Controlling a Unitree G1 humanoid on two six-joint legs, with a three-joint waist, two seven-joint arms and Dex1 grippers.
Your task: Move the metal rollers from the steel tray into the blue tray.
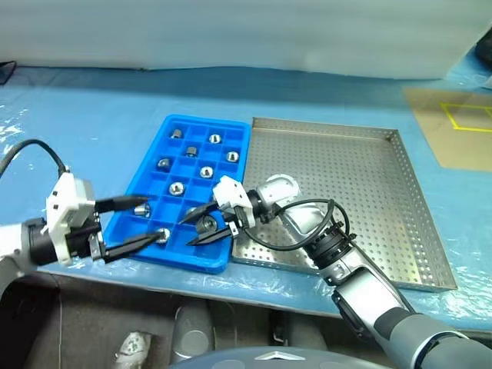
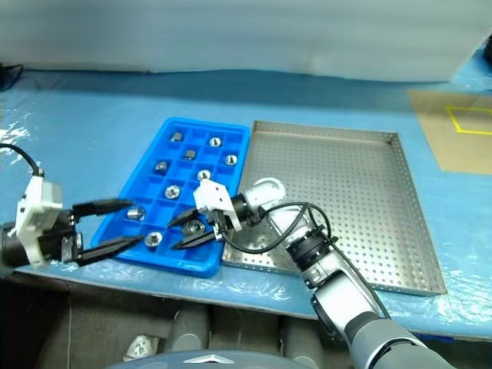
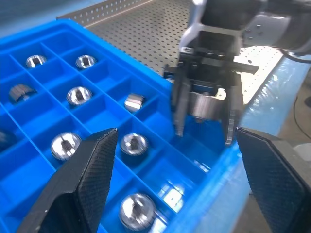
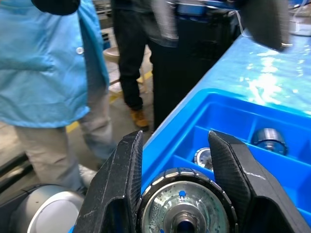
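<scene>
The right hand (image 1: 206, 228) pinches a roller (image 4: 183, 206) between its fingers over the near end of the blue tray (image 1: 234, 134). The left hand (image 1: 142, 223) hangs spread wide and empty at that tray's near left corner. Other rollers (image 1: 176, 187) sit singly in its compartments, and the steel tray (image 1: 361, 184) lies beside it on the bench (image 1: 92, 115).

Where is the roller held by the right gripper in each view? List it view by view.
Left eye: roller in the right gripper, over the blue tray's near right corner.
Right eye: same corner.
Left wrist: between the fingers, middle right.
Right wrist: bottom centre.
Shared landmark: the blue tray.
</scene>
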